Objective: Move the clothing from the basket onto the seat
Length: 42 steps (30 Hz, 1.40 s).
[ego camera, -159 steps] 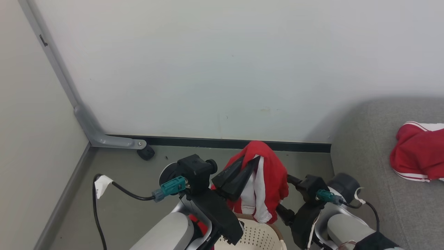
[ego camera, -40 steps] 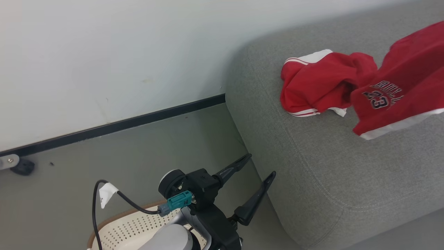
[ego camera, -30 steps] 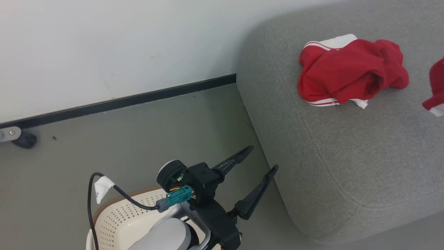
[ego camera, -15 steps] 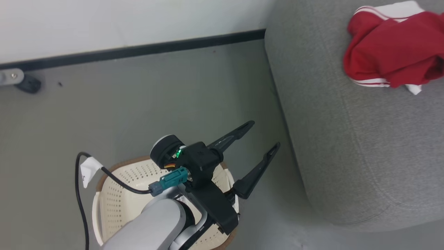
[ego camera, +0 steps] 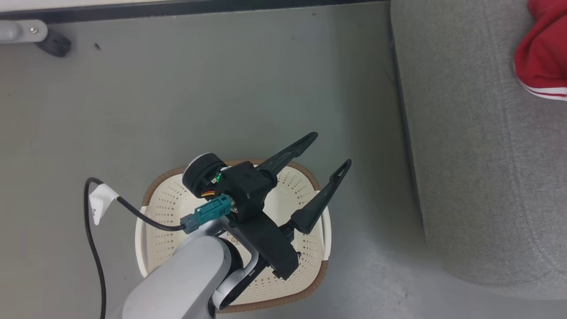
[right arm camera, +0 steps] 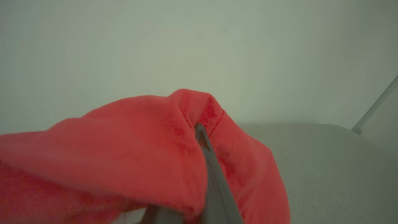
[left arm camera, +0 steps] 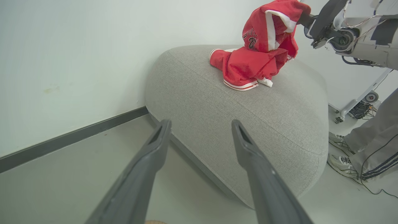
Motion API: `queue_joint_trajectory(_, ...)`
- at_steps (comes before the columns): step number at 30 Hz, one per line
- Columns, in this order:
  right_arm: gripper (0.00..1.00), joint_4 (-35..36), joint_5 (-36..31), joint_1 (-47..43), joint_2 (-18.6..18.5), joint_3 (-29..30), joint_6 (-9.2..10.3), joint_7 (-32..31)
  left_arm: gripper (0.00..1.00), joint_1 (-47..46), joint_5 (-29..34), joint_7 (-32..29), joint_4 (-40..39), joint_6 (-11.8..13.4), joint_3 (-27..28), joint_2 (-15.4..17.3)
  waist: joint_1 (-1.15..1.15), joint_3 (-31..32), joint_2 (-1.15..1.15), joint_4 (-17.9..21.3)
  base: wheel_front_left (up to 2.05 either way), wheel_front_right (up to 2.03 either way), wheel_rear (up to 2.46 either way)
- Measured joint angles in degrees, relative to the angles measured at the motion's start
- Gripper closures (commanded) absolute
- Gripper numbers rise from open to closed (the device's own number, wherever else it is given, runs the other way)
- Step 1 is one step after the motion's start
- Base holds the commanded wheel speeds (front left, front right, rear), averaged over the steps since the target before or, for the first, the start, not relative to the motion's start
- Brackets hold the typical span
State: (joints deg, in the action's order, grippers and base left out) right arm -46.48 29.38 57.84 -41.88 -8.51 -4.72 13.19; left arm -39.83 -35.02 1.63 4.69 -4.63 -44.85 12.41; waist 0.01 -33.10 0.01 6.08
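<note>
Clothing (left arm camera: 264, 31) hung clamped in my right tool (right arm camera: 200, 133) over another red piece (left arm camera: 245, 68) lying on the seat (left arm camera: 217, 109); my left tool (ego camera: 331, 149) stood wide and empty above the basket (ego camera: 165, 217).

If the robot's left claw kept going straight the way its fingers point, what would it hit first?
Most likely the seat: its grey rounded side lies between the left gripper's open fingers, only bare floor before it, though depth is unclear.
</note>
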Motion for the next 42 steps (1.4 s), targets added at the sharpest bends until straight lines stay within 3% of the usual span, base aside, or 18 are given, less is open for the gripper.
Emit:
queue_joint_trajectory(6,1.0,-8.5,-0.5,-2.0,3.4,-3.3,-1.2,-4.4,0.0,0.0,0.0,1.1,1.8,-0.5,0.7,0.3,-0.01,-0.6,0.0,-1.1,0.0,0.0,0.0)
queue_joint_trajectory(14,1.0,-11.5,-0.9,-2.0,4.9,-6.7,-1.92,-8.6,0.0,0.0,0.0,2.3,3.0,-0.5,0.5,0.0,-0.01,0.9,0.0,-0.2,0.0,0.0,0.0)
queue_joint_trajectory(16,0.31,-11.8,-1.1,-1.9,4.9,-7.1,-1.94,-8.7,0.0,0.0,-0.2,2.7,3.6,-0.9,0.5,-0.2,-0.01,1.5,0.0,0.0,0.0,0.0,0.0)
queue_joint_trajectory(18,0.0,-12.3,-1.2,-1.7,4.8,-7.4,-2.34,-9.1,0.0,0.0,-0.2,2.9,4.2,-0.9,0.4,-0.3,-0.01,2.1,-0.01,0.1,0.0,0.0,0.0)
queue_joint_trajectory(26,0.0,-14.7,-2.2,-2.2,3.8,-10.7,-2.37,-10.7,0.0,0.4,-0.8,4.7,7.0,-1.0,0.4,-0.4,-0.01,5.4,0.0,0.6,0.0,0.0,0.0)
queue_joint_trajectory(33,0.0,-11.5,-3.9,-6.6,3.4,-16.6,-2.42,-10.1,0.0,2.5,-1.6,6.6,9.6,-1.5,1.1,-0.5,-0.02,9.4,-0.01,0.9,0.0,0.0,0.0)
queue_joint_trajectory(42,0.0,-7.9,-2.6,-12.4,2.1,-19.1,-2.42,-7.7,0.0,6.5,-3.9,9.2,12.7,-1.4,2.0,-0.3,-0.02,15.7,-0.01,1.1,0.0,0.0,0.0)
